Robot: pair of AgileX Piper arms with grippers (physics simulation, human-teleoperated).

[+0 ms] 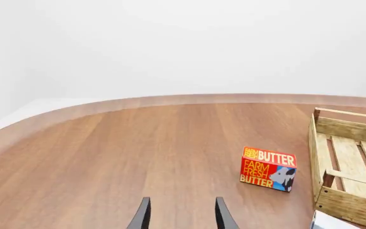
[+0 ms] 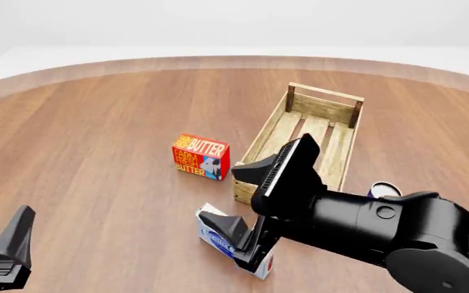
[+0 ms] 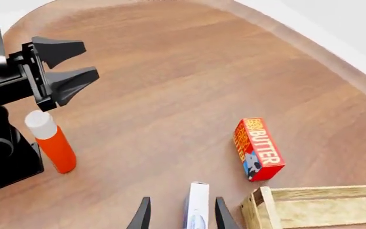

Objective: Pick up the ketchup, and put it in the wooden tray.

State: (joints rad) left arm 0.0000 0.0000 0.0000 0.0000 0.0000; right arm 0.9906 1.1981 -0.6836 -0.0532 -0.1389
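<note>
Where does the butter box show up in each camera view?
Left wrist view: the butter box sits right of centre, beside the wooden tray.
Front view: butter box near centre, left of the tray.
Right wrist view: butter box lower right, above the tray corner.
Shared landmark: the tray.

right arm (image 2: 381, 229): glossy black, rounded casing, round screw caps | fingers (image 3: 65, 81): matte black, wedge-shaped, pointed
</note>
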